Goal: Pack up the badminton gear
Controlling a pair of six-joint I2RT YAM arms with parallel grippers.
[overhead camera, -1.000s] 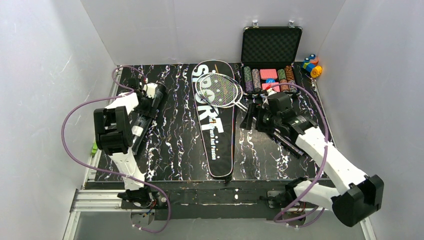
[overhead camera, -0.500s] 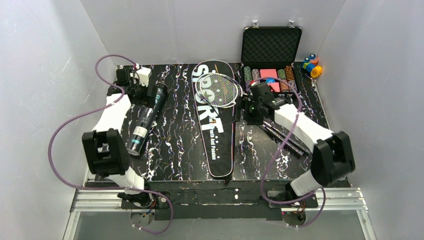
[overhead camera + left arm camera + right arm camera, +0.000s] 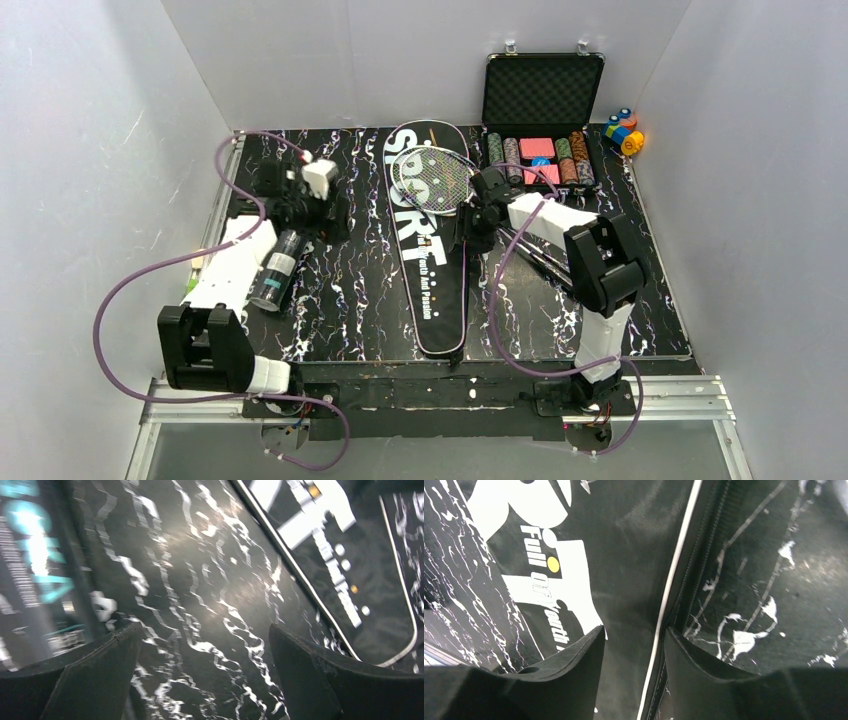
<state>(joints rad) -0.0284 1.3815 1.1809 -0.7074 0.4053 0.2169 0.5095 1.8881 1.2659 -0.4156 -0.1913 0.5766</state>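
so we've got a black marble-look table (image 3: 350,300) with white veins, boxed in by plain white walls (image 3: 100,150). left arm is folded at the near edge, with the forearm reaching away toward the far left part of the table. the left claw (image 3: 205,630) is spread wide with nothing in it, hanging over bare tabletop. the black shuttlecock tube (image 3: 278,268) lies just to its left and the "sport" racket bag (image 3: 437,270) off to its right.

right arm is bent at the elbow and reaches in to the bag's right edge. the right claw (image 3: 634,630) is partway open, one finger over the bag, the other over its zipper side, white piping between them. the rackets (image 3: 437,178) sit on the bag just beyond that claw. the open poker chip case (image 3: 542,100) is further back to its right.
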